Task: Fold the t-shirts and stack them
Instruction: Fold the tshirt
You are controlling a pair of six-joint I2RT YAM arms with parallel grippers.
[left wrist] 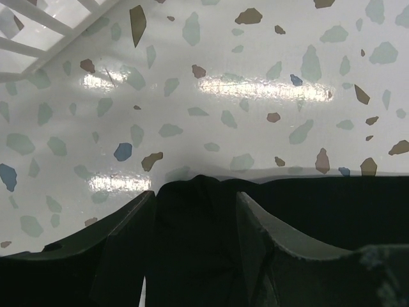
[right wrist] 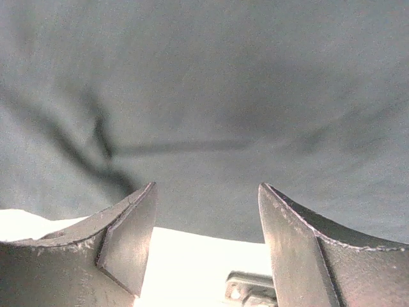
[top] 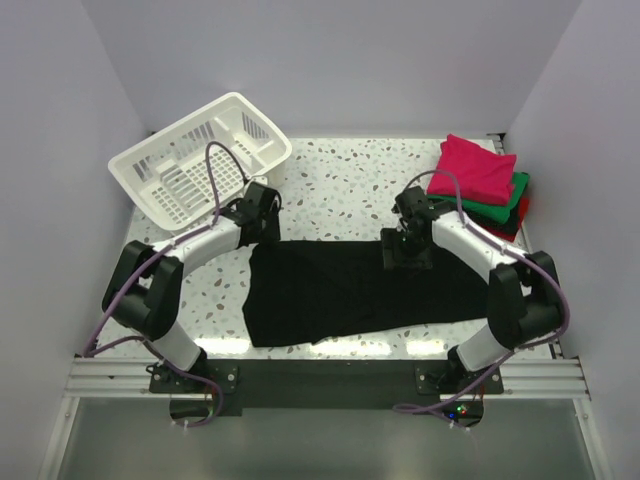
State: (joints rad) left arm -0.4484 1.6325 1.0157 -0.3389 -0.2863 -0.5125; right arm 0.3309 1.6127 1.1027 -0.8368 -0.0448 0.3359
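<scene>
A large black t-shirt [top: 350, 290] lies folded into a wide band across the middle of the table. My left gripper [top: 262, 226] is at its far left corner. In the left wrist view the gripper [left wrist: 195, 198] is open, and the corner of the black t-shirt [left wrist: 332, 204] lies loose between the fingers on the table. My right gripper [top: 406, 250] is over the shirt. It [right wrist: 208, 188] is open just above the cloth [right wrist: 204, 96] and holds nothing. A stack of folded t-shirts sits at the far right: magenta [top: 478, 168] on top, then green [top: 508, 206] and red [top: 521, 212].
A white slatted basket [top: 200, 155] stands at the far left, just behind my left arm; its rim [left wrist: 38, 25] shows in the left wrist view. Speckled tabletop [top: 340, 175] lies between the basket and the stack. White walls enclose the table on three sides.
</scene>
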